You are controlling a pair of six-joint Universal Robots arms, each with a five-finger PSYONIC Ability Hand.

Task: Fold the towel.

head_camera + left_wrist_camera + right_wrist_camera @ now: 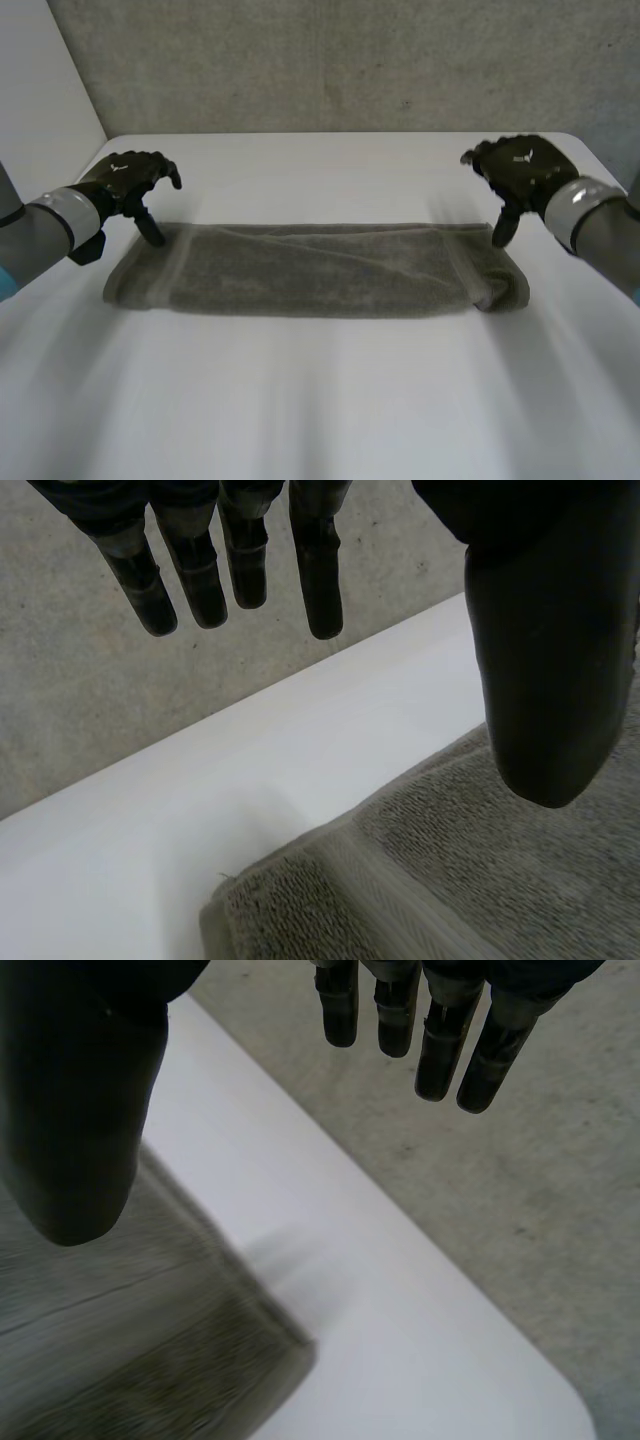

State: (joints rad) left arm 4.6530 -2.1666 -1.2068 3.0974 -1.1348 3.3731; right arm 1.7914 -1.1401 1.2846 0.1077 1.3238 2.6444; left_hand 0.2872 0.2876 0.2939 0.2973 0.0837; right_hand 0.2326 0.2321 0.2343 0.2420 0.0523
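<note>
Towel (310,270) lies on the white table (320,410), which takes up most of your head view, w/ a rough grey wall (330,60) behind its far edge. The towel's a grey-green strip stretched L to R across the table's middle, closer to the far edge than the near one. It lies flat w/ layers stacked: you can see a top layer's edge running slantwise along it, and its right end looks a bit bunched and thicker. Both arms (40,235) come in from the sides. Left hand (128,178) hovers at the towel's far left corner and right hand (522,165) at the far right corner, so one at each end, well apart. Neither has hold of anything. In the left wrist view you see the fingers (320,570) hanging loose and nearly straight over the table's far edge. The thumb (550,680) is spread wide from them and sits above the towel near a woven band (400,900) by the corner; can't tell if the tip touches the cloth. Right wrist view, same story: that hand's fingers (440,1050) are loose and reach out past the table's edge, and its thumb (70,1110) is held apart over the towel's end.
</note>
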